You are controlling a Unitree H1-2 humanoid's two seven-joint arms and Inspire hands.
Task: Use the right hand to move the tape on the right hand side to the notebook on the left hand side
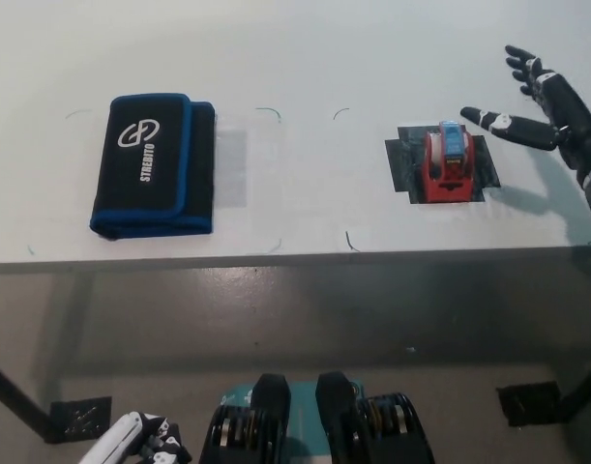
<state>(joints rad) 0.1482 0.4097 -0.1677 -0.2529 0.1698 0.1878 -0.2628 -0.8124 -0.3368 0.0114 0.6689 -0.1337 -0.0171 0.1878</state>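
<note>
Head view showed one red tape dispenser on one black mat, bench right side; one black-blue notebook at left. Right hand hovered just beside the tape w/ fingers spread, holding nothing. Left hand rested low, below bench; grip unclear.

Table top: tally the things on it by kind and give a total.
Black notebook with blue trim: 1
Red tape dispenser: 1
Black mat under the dispenser: 1
Total: 3
</note>
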